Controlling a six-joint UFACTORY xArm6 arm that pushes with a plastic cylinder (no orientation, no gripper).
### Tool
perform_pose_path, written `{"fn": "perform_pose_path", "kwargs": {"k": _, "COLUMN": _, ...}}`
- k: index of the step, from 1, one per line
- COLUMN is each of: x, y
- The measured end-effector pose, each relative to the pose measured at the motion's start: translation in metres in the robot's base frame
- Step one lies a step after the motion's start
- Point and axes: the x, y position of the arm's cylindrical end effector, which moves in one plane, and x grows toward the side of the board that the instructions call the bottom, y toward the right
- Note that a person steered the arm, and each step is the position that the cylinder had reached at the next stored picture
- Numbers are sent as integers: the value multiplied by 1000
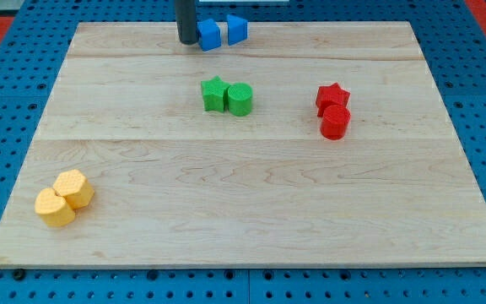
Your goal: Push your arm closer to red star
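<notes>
My rod is running off the view's top, so only its lower part is showing; my tip, a bare rod end with no jaws, is sitting just left of two blue blocks, touching or nearly so. The red star is lying well to the right, touching a red cylinder. Two green blocks and two yellow blocks are making eight in all.

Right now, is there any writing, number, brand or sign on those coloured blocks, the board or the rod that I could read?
None: no text, number, logo or sign shows anywhere.
The wooden board is bare grain.
The red star, red cylinder, green blocks, blue blocks and yellow blocks are plain.
My tip, left of the blue blocks, carries no marking.
</notes>
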Motion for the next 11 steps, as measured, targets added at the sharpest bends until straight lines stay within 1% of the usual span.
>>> {"fn": "perform_pose_path", "kwargs": {"k": 1, "x": -20, "y": 0}}
{"fn": "perform_pose_path", "kwargs": {"k": 2, "x": -18, "y": -15}}
{"fn": "perform_pose_path", "kwargs": {"k": 3, "x": -18, "y": -43}}
{"fn": "perform_pose_path", "kwargs": {"k": 5, "x": -18, "y": -45}}
{"fn": "perform_pose_path", "kwargs": {"k": 6, "x": -17, "y": -58}}
{"fn": "perform_pose_path", "kwargs": {"k": 7, "x": 10, "y": -71}}
{"fn": "perform_pose_path", "kwargs": {"k": 8, "x": 30, "y": -47}}
{"fn": "perform_pose_path", "kwargs": {"k": 9, "x": 30, "y": -23}}
{"fn": "perform_pose_path", "kwargs": {"k": 11, "x": 31, "y": -17}}
